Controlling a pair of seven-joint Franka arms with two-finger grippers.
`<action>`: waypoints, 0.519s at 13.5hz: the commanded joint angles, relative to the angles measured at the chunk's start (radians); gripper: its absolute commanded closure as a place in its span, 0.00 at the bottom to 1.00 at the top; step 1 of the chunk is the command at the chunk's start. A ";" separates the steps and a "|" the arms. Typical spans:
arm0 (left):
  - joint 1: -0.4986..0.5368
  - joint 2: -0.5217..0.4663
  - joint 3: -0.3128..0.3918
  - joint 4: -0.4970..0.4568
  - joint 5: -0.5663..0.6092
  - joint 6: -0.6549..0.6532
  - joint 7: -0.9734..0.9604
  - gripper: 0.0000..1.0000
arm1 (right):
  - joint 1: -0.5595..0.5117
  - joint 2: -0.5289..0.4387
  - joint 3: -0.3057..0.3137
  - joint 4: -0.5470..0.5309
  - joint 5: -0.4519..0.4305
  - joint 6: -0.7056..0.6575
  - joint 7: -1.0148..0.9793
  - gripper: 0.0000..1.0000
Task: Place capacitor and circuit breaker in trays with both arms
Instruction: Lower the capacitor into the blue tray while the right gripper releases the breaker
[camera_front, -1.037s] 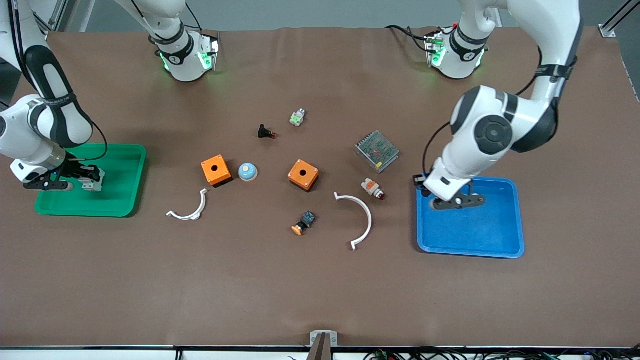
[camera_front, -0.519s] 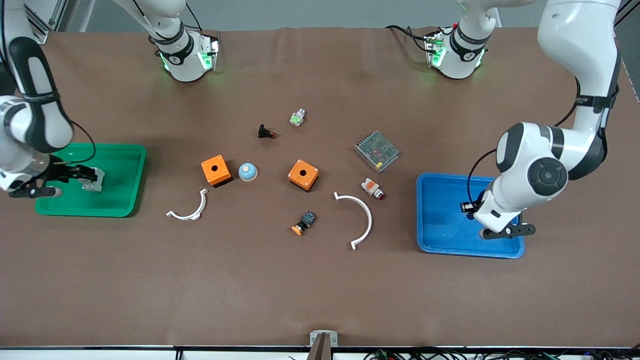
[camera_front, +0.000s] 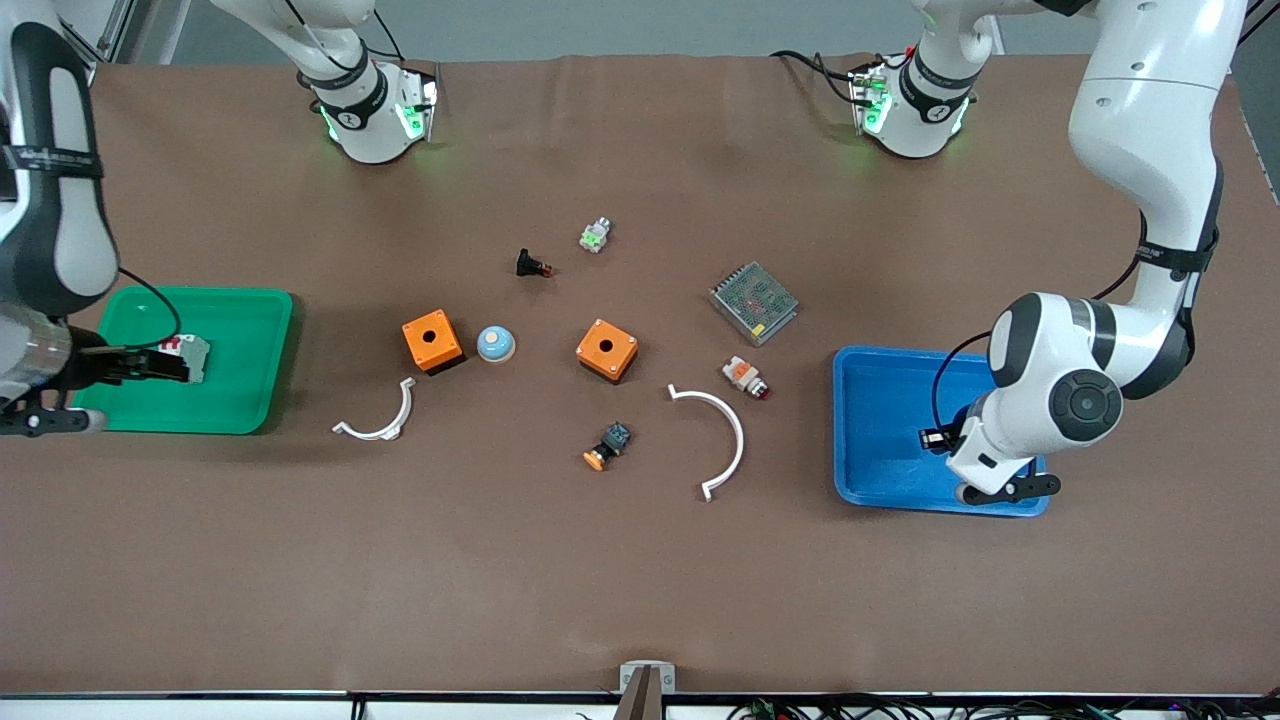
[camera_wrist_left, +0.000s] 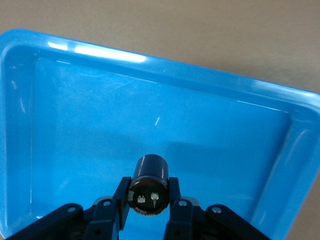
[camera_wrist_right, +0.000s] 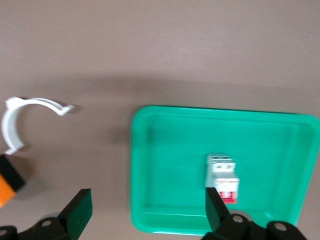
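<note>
The circuit breaker (camera_front: 190, 358), white-grey with red switches, lies free in the green tray (camera_front: 235, 400) at the right arm's end of the table. In the right wrist view the breaker (camera_wrist_right: 222, 177) rests on the tray floor (camera_wrist_right: 165, 165). My right gripper (camera_front: 105, 392) hangs open over the tray's outer edge, and nothing sits between the spread fingers of this gripper (camera_wrist_right: 148, 212). My left gripper (camera_front: 985, 470) hovers over the blue tray (camera_front: 880, 420). The left gripper (camera_wrist_left: 148, 200) is shut on the capacitor (camera_wrist_left: 150, 177), a small black cylinder, above the tray floor (camera_wrist_left: 75, 100).
Between the trays lie two orange boxes (camera_front: 432, 341) (camera_front: 607, 349), a blue dome button (camera_front: 495, 343), two white curved clips (camera_front: 380, 420) (camera_front: 715, 440), a metal mesh unit (camera_front: 754, 302), a white-and-orange button (camera_front: 746, 376), a black push-button (camera_front: 533, 265) and other small parts.
The right gripper opened, left the circuit breaker in the green tray and drew back outward. The left arm carried the capacitor across the blue tray toward its corner nearer the front camera.
</note>
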 joint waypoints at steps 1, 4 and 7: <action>0.019 0.024 -0.010 0.010 0.020 -0.009 0.004 0.86 | 0.080 -0.067 -0.004 -0.004 -0.008 -0.072 0.142 0.00; 0.037 0.036 -0.013 -0.002 0.008 -0.007 0.006 0.86 | 0.143 -0.126 -0.003 -0.005 -0.007 -0.135 0.169 0.00; 0.051 0.036 -0.019 -0.034 0.004 0.008 0.009 0.84 | 0.178 -0.170 -0.001 0.001 -0.004 -0.182 0.170 0.00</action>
